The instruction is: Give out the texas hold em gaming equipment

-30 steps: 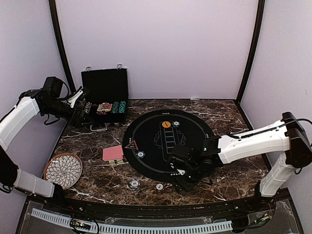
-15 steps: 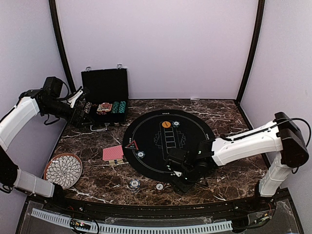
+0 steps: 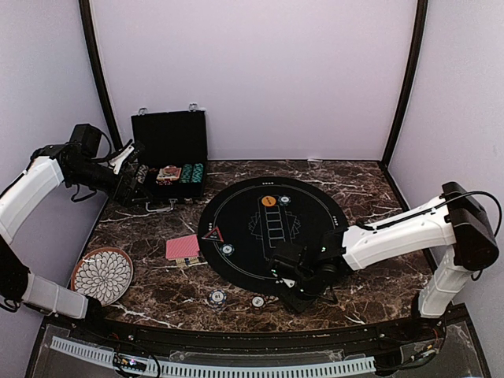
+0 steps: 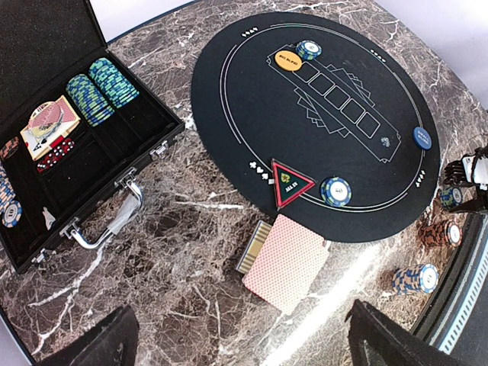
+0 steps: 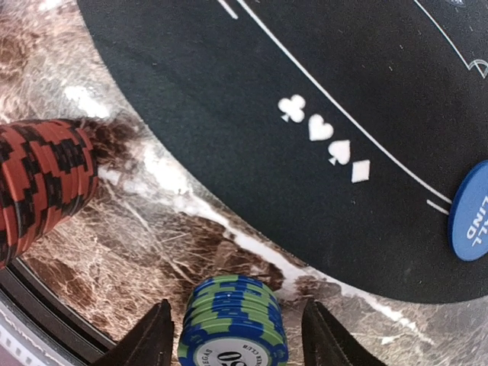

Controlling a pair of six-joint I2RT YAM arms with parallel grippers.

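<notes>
On the dark marble worktop [image 3: 157,236], the right end effector [image 5: 232,335] straddles a blue-green chip stack [image 5: 232,320] beside the round black mat [image 3: 272,224], fingers partly open, probably closing to grip; the left end effector [image 4: 236,339] hangs wide open, empty.

The dark brown marble surface [image 3: 370,185] holds a round black mat [image 3: 272,228]. At the back left sits an open black case [image 3: 169,157]. A flower plate [image 3: 101,276] lies at the front left. Red-backed cards [image 3: 183,248] lie just left of the mat. Small chip stacks [image 3: 216,298] stand near the front edge.
</notes>
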